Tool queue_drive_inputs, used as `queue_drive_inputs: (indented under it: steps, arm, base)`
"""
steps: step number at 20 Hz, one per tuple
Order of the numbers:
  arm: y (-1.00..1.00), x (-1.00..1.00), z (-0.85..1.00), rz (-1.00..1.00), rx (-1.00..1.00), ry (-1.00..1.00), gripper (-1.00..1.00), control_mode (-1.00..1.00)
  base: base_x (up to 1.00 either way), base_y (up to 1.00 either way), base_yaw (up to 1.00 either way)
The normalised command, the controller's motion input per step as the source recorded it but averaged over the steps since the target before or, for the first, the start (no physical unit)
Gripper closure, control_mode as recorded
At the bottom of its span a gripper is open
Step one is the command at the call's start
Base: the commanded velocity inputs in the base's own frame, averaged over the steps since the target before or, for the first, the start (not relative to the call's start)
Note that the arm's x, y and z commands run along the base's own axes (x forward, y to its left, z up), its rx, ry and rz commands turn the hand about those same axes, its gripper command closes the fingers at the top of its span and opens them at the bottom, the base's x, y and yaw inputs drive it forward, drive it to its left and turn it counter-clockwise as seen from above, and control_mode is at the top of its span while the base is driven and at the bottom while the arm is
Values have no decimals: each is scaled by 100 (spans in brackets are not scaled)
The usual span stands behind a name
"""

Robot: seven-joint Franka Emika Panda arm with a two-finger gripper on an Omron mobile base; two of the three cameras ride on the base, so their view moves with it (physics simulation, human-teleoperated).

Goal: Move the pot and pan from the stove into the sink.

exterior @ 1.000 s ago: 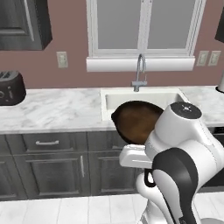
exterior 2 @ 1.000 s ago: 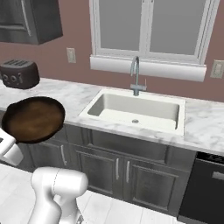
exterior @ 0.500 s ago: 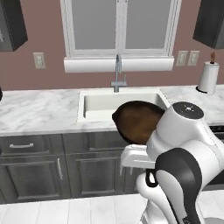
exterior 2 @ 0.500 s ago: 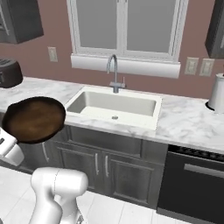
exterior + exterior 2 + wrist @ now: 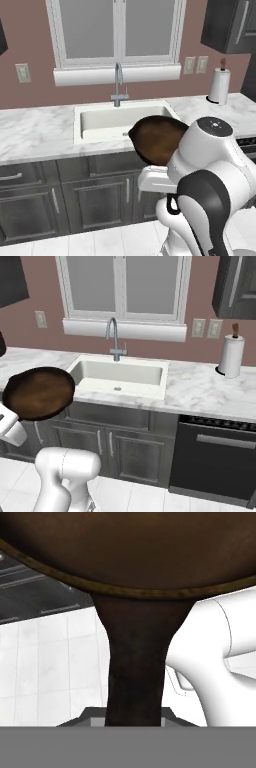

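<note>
The pan (image 5: 159, 137) hangs in mid-air at the centre of the left base view, tipped so its rusty brown inside faces the camera, in front of the lower right corner of the sink (image 5: 100, 107). In the right base view it sits at the left edge, level with the countertop. The hand view shows its long dark handle running down to the bottom centre, where the fingers are nearly closed on it; their tips are hidden, so the gripper (image 5: 134, 722) is judged to be holding the pan by the handle. The white basin looks empty, its surface bare around the faucet (image 5: 114, 338). So the pan is carried but not yet lowered in. The pot remains to be fetched.
</note>
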Motion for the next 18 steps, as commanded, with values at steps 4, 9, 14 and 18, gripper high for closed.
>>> queue_drive_inputs:
  steps: [4,9,14,18]
  arm:
    - [0,0,0,0,0,0,100,100]
    - [0,0,0,0,0,0,100,100]
    - [0,0,0,0,0,0,100,100]
    - [0,0,0,0,0,0,100,100]
  base:
    - [9,0,-1]
    - [63,11,-3]
    - [85,15,-4]
    - [76,7,-3]
